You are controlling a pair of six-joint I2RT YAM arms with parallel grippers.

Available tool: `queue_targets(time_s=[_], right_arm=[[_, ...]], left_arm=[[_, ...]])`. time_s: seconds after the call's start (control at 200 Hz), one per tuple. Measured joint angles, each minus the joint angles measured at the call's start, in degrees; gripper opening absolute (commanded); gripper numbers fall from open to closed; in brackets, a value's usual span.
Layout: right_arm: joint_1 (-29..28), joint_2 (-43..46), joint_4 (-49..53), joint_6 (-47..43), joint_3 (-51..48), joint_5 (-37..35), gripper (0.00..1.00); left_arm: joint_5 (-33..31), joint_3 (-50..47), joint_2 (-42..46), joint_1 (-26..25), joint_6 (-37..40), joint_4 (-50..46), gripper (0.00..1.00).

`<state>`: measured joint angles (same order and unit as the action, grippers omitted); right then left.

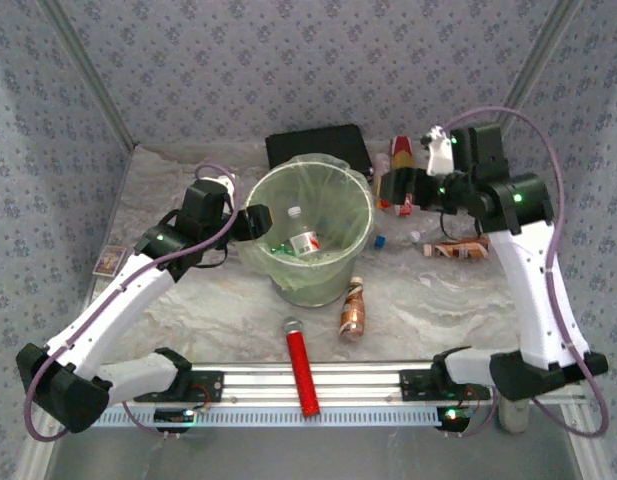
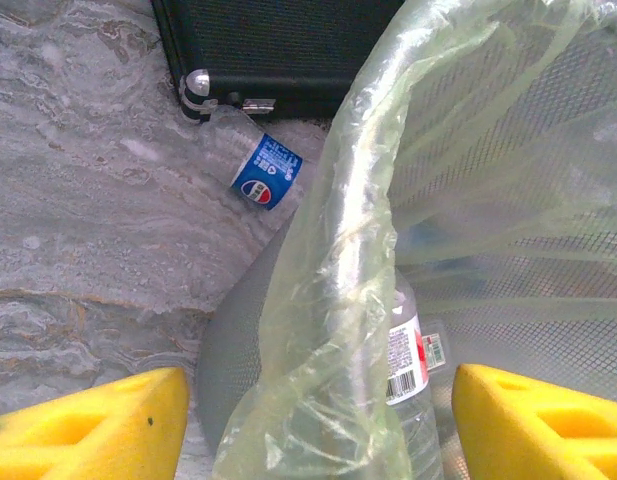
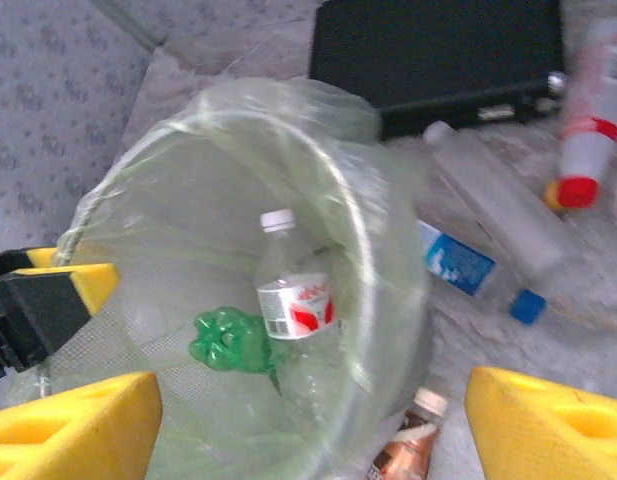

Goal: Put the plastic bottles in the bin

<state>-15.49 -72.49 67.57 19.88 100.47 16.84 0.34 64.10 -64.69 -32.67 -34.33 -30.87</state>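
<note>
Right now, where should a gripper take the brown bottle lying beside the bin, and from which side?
Probably mid-body, from straight above, jaws across its width: the brown bottle lies flat, white cap pointing toward the bin.

The white-and-black left arm (image 1: 108, 320) stretches forward and inward with its elbow bent. The black left gripper (image 1: 254, 222) points right, its yellow foam fingers (image 2: 98, 425) spread and empty. The matching right arm (image 1: 536, 290) rises steeply, and the right gripper (image 1: 386, 189) faces left, spread and holding nothing.
</note>
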Motion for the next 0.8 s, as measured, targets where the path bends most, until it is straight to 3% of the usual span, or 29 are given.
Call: queue_targets(time_s=[0.17,0.355,0.545,0.8], right_arm=[[2.32,4.61,1.70,1.53,-13.84,-0.35,0.79],[2.19,9.03,-1.92,6.14,-32.15,3.96,0.80],[-6.40,8.35,-10.97,12.83,-47.80,8.37,0.80],[-14.93,3.10,-24.61,20.20,-58.80,10.01,0.80]], left_arm=[[0.00,0.00,0.00,0.00,0.22,-0.63,0.70],[0.02,0.00,0.00,0.00,0.22,-0.63,0.70],[0.02,0.00,-0.15,0.00,0.22,-0.61,0.70],[-0.24,0.00,-0.26,0.00,0.20,-0.59,0.70]])
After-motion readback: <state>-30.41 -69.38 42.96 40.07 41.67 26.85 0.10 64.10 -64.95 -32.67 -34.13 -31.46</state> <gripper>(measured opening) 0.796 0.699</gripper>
